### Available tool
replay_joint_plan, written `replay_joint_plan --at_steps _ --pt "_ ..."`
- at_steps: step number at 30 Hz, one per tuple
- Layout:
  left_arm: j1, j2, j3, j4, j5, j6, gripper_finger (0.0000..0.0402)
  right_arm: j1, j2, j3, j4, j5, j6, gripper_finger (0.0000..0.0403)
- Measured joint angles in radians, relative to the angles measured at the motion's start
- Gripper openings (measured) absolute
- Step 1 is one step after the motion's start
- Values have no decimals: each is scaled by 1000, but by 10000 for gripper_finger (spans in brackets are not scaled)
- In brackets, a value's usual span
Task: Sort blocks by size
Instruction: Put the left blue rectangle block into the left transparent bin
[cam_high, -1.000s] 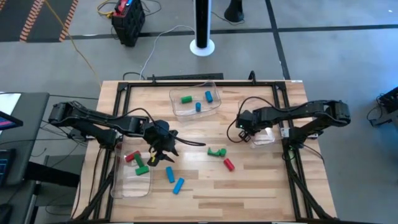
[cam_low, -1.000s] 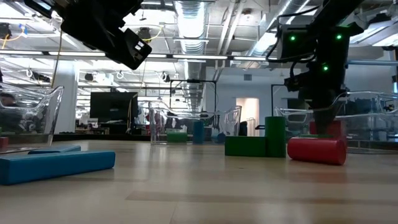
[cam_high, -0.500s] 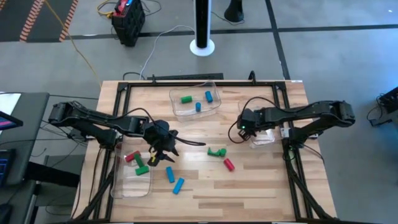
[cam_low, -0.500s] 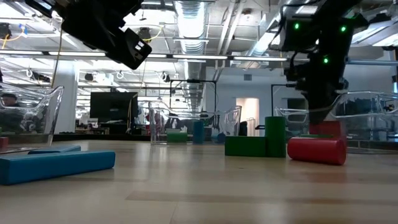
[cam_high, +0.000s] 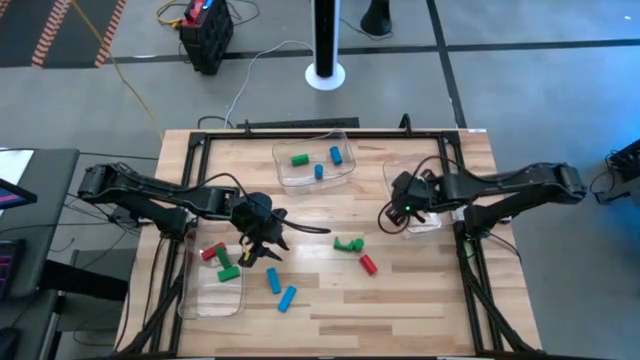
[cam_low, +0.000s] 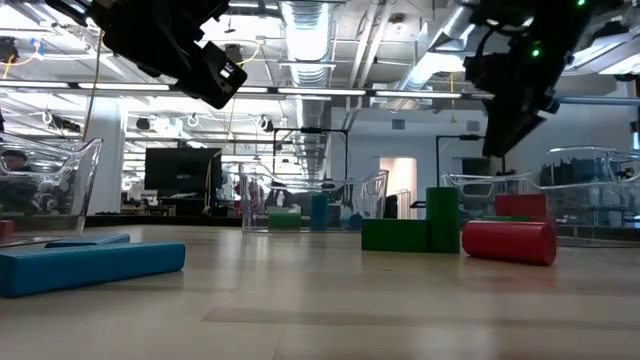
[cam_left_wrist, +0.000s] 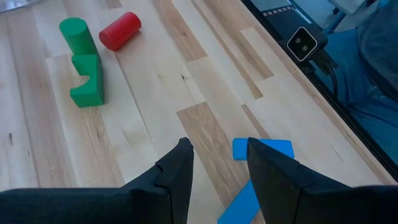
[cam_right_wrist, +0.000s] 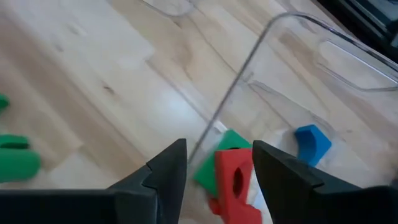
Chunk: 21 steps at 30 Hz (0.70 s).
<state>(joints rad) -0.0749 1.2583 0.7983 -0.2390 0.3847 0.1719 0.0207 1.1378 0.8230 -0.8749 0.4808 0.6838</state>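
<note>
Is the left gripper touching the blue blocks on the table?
Apart. The left wrist view shows the left gripper open above bare wood, with the blue blocks lying beyond its fingertips.

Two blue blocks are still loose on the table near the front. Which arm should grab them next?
Left. Its open hand hangs right above the blue blocks, while the right hand is over at the right tray.

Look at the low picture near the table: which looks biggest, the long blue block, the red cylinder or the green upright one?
1. blue block, though it lies nearest the camera
2. red cylinder
3. green upright block, similar to the red one
</note>
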Motion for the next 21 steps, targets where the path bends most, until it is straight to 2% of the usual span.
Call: replay_joint_plan --at_steps 10,21 --pt "0 0 0 4 0 -5 142 139 -5 0 102 0 -7 208" --pt "0 0 0 5 0 -16 142 302 -5 0 290 -3 -77 207"
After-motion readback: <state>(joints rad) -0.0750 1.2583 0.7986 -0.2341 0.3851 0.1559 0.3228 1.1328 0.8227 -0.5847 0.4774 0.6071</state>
